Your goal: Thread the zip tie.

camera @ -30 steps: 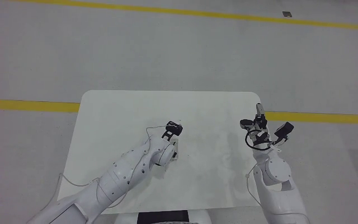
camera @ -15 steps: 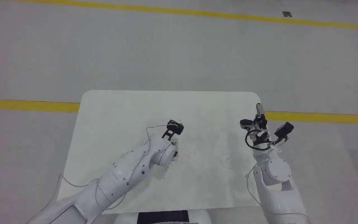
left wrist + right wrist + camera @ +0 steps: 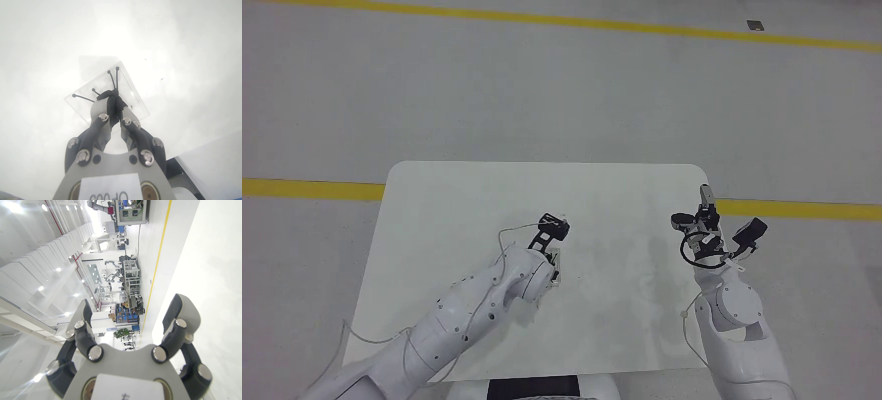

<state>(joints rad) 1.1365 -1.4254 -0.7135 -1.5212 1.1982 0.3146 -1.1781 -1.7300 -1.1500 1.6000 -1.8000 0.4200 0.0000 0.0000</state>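
Holds the left end effector (image 3: 115, 98) pinched narrow, pads (image 3: 111, 103) pressed together at the meeting point of two black zip ties (image 3: 113, 80); looks clamped on their tails, probably to lift one by the thin end and leave the head free for threading. Cannot confirm the contact itself behind the dark pads. Shows two more ties fanned out beside those, all lying in a shallow clear tray (image 3: 140, 111), seemingly there to stop thin ties scattering and to present them flat for a pinch from above. Sets that tray flat on the white desk (image 3: 622, 200), near its middle, slightly toward 12 o'clock. Holds the right end effector (image 3: 130, 306) at the desk's 3 o'clock edge, spread wide, carrying nothing, aimed up toward the hall rather than down at the desk; likely standing by clear of the tray, ready to take the free end of a lifted tie.
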